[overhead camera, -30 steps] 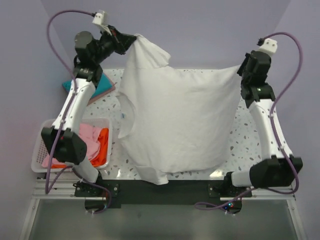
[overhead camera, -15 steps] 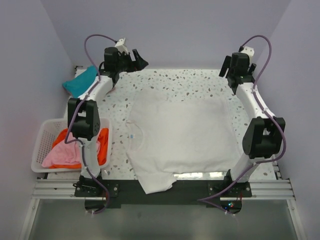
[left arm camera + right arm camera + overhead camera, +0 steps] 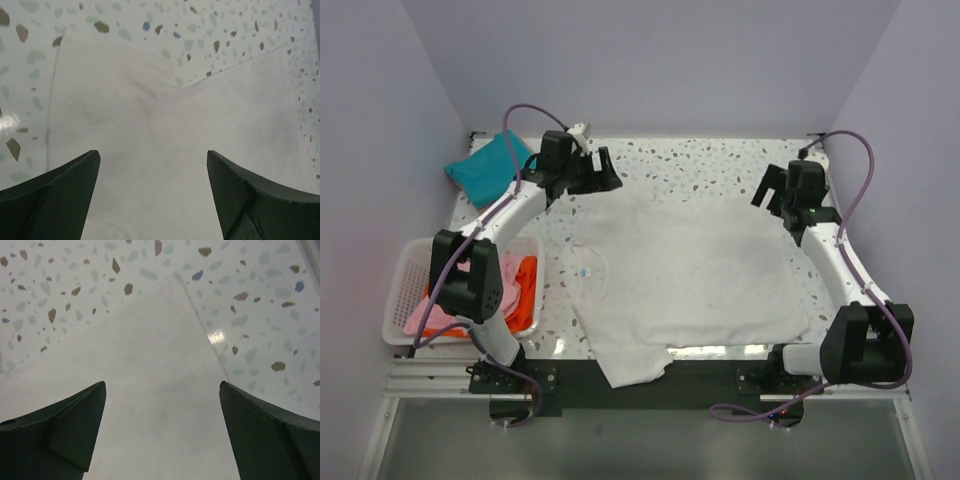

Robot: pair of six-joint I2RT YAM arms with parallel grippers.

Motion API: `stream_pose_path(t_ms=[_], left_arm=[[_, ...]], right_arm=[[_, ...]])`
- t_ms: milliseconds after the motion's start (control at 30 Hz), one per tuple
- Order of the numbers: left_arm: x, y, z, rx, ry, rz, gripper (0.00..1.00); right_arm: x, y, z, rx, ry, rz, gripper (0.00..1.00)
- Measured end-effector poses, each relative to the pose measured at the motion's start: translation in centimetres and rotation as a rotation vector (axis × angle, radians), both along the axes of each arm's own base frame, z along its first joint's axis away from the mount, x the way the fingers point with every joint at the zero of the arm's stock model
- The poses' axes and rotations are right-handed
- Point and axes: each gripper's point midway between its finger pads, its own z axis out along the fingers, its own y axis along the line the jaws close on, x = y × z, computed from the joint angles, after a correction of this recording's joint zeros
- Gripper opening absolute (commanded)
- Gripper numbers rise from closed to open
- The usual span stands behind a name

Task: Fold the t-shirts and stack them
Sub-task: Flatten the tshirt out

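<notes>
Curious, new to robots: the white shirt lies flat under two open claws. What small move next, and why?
Probably lower both to pinch the far edge of the white shirt for a fold: it lies flat, the left gripper open over its sleeve, the right gripper over its corner.

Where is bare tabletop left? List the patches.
Free: the strip of speckled tabletop beyond the flat white cloth t-shirt. Crowded: left side, with the teal cloth t-shirt and white plastic lattice basket.

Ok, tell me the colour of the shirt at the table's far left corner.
The shirt is teal; top external view.
</notes>
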Motion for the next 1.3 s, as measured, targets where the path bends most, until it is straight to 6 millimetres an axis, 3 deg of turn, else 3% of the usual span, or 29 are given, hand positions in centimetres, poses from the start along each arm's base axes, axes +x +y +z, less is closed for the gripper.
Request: stream_pose_path(t_ms=[167,367,600,800,1067,1300], left_arm=[[-4.6,0.6,-6.5,0.103,0.198,0.009,0.94],[-6.7,-1.4,-7.7,0.140,0.236,-0.035,0.94],[-9.7,-0.4,-11.7,0.169,0.351,-0.022,0.93],[-10.0,-0.3,-12.9,0.174,0.383,-0.017,0.92],[-10.4,-0.2,-15.4,0.192,0.430,-0.016,0.92],[-8.9,-0.6,-15.5,0.181,0.396,-0.016,0.93]], right_arm=[[-3.5,2.2,-4.7,0.092,0.102,0.040,0.99],[-7.1,5.4,-9.2,0.195,0.209,0.081,0.99],[-8.4,9.8,-11.1,0.207,0.267,0.177,0.99],[-8.7,10.1,-13.1,0.207,0.336,0.164,0.99],[-8.4,9.7,-13.2,0.199,0.322,0.127,0.99],[-8.1,8.6,-14.2,0.152,0.335,0.075,0.99]])
